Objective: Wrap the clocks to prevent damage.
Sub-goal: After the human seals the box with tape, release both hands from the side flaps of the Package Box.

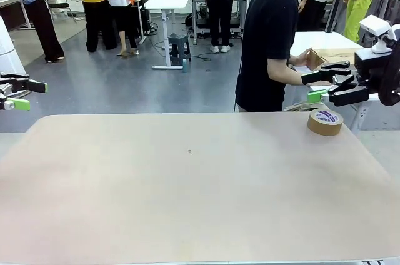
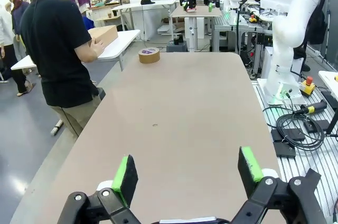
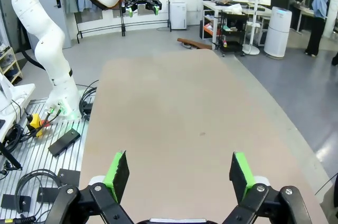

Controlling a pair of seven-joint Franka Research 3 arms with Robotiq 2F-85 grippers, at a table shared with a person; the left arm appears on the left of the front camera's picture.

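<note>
The table [image 1: 187, 202] top looks matt and smooth — the tape roll [image 1: 325, 122] brown paper, the box [image 2: 103, 35] cardboard.

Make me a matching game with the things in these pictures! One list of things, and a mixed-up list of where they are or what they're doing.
Things:
1. roll of tape
2. cardboard box
3. left gripper
4. right gripper

Places or states:
A. open, at the table's left edge
B. lying flat on the table near its far right corner
C. open, high up at the table's right edge
D. on a white side table, with the person's hands on it

Pairs: 1-B, 2-D, 3-A, 4-C
</note>
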